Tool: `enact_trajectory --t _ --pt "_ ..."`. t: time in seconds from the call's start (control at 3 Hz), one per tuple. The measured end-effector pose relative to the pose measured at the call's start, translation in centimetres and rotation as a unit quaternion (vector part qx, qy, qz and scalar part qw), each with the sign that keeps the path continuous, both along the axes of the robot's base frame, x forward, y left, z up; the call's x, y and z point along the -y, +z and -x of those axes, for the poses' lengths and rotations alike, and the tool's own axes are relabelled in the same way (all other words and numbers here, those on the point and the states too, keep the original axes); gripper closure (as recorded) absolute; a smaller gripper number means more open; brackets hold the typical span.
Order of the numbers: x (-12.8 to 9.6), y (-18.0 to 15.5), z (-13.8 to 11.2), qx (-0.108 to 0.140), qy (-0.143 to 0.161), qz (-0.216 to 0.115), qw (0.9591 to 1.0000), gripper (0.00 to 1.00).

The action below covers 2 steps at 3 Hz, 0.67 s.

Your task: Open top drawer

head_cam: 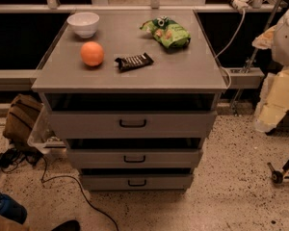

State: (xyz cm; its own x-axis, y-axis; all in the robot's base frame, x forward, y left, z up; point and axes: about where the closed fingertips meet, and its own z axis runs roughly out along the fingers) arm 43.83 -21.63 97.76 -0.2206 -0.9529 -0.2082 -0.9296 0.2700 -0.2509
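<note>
The top drawer [86, 124] is the widest and tallest grey front of the cabinet, just under the tabletop, with a small black bar handle [133, 123]. A dark gap shows between its front and the tabletop. Two narrower grey drawers [96, 158] [101, 182] sit below it, each with a black handle. My gripper [275, 100] shows as a pale cream shape at the right edge, to the right of the cabinet and well apart from the handle.
On the grey tabletop [183, 71] lie a white bowl [84, 23], an orange [92, 53], a dark snack bar [134, 61] and a green chip bag [166, 32]. A brown bag [20, 117], a plastic bin and cables are on the floor at left. A wheeled stand [282, 170] is at right.
</note>
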Motion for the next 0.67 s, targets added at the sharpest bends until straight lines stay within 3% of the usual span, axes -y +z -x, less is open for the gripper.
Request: enact_trajectory --t 0.67 --pt "-0.11 -0.16 -0.14 0.001 -0.001 -0.006 1.0000 0.00"
